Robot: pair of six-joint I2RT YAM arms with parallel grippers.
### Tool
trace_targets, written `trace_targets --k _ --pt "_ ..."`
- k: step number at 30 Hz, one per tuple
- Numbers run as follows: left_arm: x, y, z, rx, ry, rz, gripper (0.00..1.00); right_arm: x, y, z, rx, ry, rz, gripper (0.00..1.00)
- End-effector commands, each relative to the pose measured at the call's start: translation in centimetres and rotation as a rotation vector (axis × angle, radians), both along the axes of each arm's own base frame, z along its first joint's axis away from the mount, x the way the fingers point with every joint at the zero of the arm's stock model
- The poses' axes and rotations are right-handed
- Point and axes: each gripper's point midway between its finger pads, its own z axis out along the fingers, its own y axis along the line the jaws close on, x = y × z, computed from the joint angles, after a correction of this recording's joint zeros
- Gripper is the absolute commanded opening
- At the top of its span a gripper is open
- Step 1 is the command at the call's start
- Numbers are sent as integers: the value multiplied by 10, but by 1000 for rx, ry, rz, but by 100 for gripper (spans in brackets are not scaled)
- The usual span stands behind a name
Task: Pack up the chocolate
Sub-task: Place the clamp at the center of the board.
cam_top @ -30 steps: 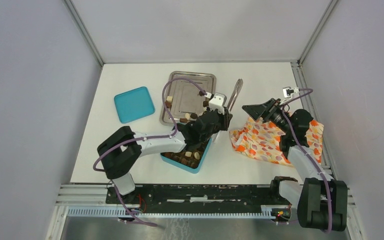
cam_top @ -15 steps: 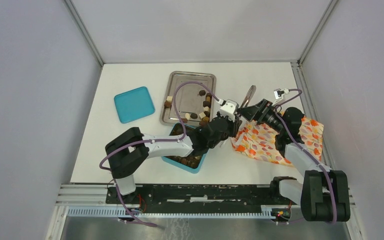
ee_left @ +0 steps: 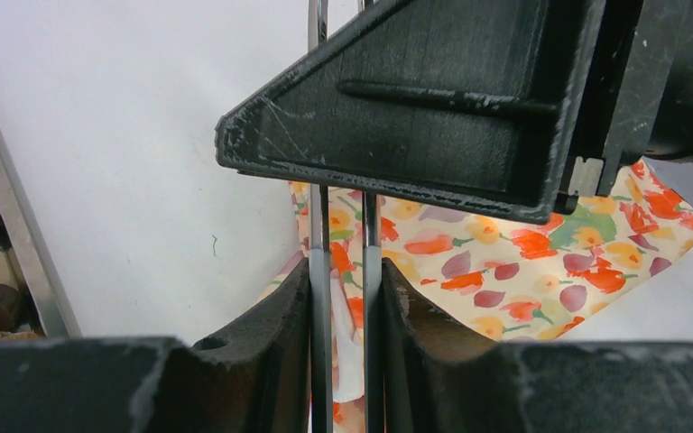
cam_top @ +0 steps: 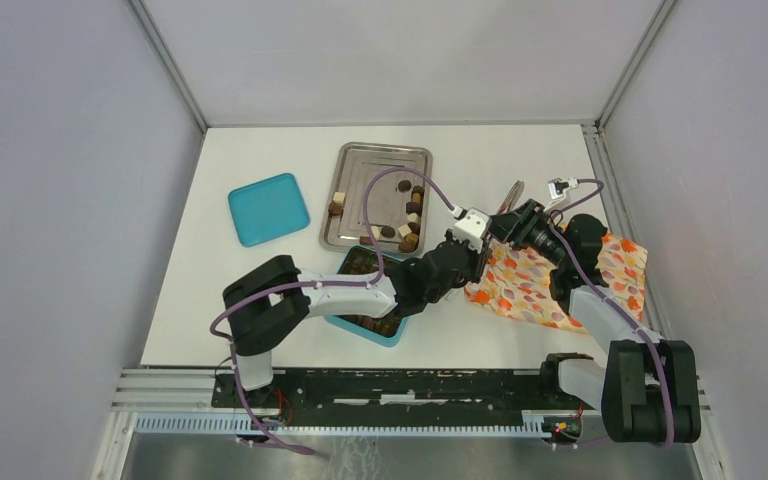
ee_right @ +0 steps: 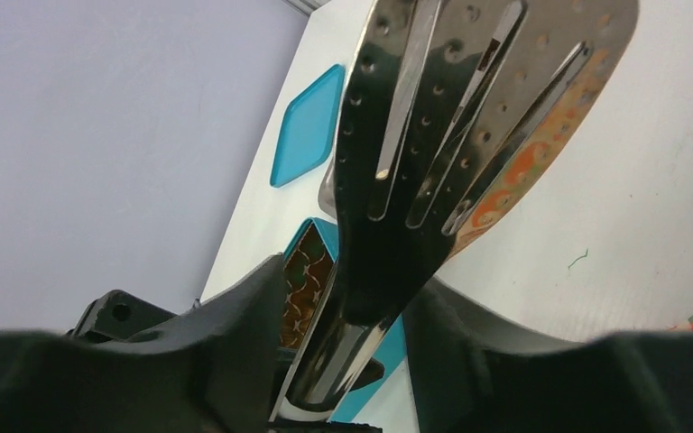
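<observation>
Small brown and cream pieces of chocolate (cam_top: 407, 222) lie on the steel tray (cam_top: 385, 150), and more fill the teal box (cam_top: 400, 327) under my left arm. Steel slotted tongs (cam_top: 513, 192) stand up above the orange floral cloth (cam_top: 540, 285). My left gripper (cam_top: 480, 243) (ee_left: 345, 271) is shut on the tongs' two thin arms (ee_left: 318, 225). My right gripper (cam_top: 508, 222) (ee_right: 352, 289) stands around the slotted blade (ee_right: 469, 117), with a gap showing beside one finger. In the left wrist view, a right finger (ee_left: 415, 108) crosses just above the tongs.
The teal lid (cam_top: 268, 208) (ee_right: 307, 126) lies flat left of the tray. The cloth (ee_left: 505, 262) lies crumpled at the right, under both grippers. Grey walls close the table at the back and sides. Purple cables loop over the tray.
My left arm swung right, carrying the tongs over the cloth. My right gripper came left to meet them, and its jaws narrowed around the blade.
</observation>
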Motion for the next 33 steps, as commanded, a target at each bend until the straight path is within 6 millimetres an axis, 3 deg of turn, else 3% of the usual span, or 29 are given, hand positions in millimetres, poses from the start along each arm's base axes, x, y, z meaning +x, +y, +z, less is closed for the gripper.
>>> trace_targets --k 1,5,7,14,17,25,33 --pt "10 -9 40 -67 -72 23 34 0 4 21 53 -44 14 46" --pt "9 -10 39 -64 -61 18 40 -5 7 26 90 -52 32 14" --pt "8 -10 36 -49 -47 14 50 -6 7 26 96 -48 31 0" --pt "-5 -6 37 -12 -17 -47 79 -7 7 30 112 -48 39 0" --pt "-13 -1 42 -29 -24 -85 98 -8 7 31 115 -54 41 0" --pt "-26 33 65 -39 -34 -78 100 -7 1 35 120 -69 33 0" --pt "-43 94 85 54 12 -59 100 1 -10 34 10 -141 13 0"
